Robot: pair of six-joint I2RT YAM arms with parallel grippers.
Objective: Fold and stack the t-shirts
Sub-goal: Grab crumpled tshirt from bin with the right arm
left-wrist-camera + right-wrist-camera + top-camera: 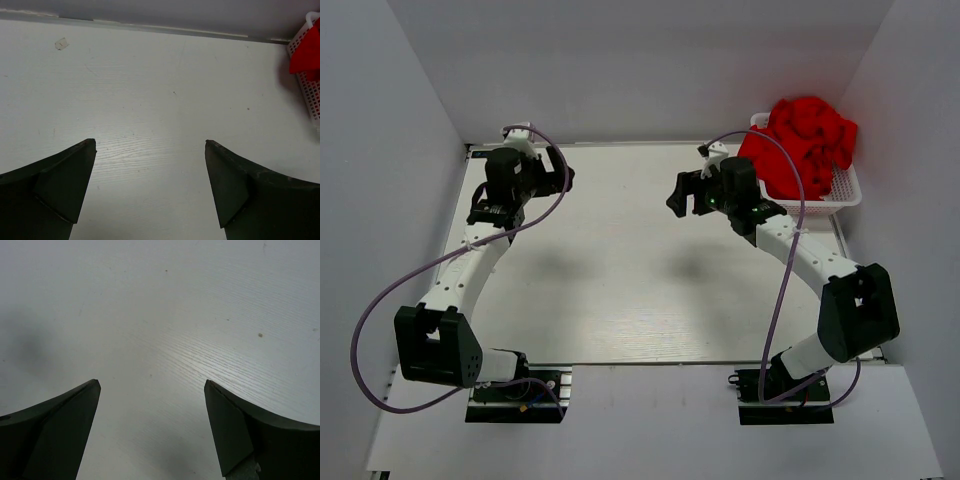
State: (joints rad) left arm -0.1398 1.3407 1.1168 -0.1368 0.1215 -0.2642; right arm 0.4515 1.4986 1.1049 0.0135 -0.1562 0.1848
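Note:
A crumpled heap of bright red t-shirts [807, 145] fills a white lattice basket [844, 197] at the back right of the table. A bit of red cloth [306, 52] also shows at the right edge of the left wrist view. My left gripper [565, 178] hovers at the back left, open and empty. My right gripper [679, 196] hovers near the back middle, just left of the basket, open and empty. In each wrist view only bare table lies between the dark fingers [60, 185] [250, 435].
The white table [620, 270] runs to grey walls at the back and both sides. The basket [311, 90] stands against the right wall. A small scrap of tape [61, 44] lies on the table near the back edge.

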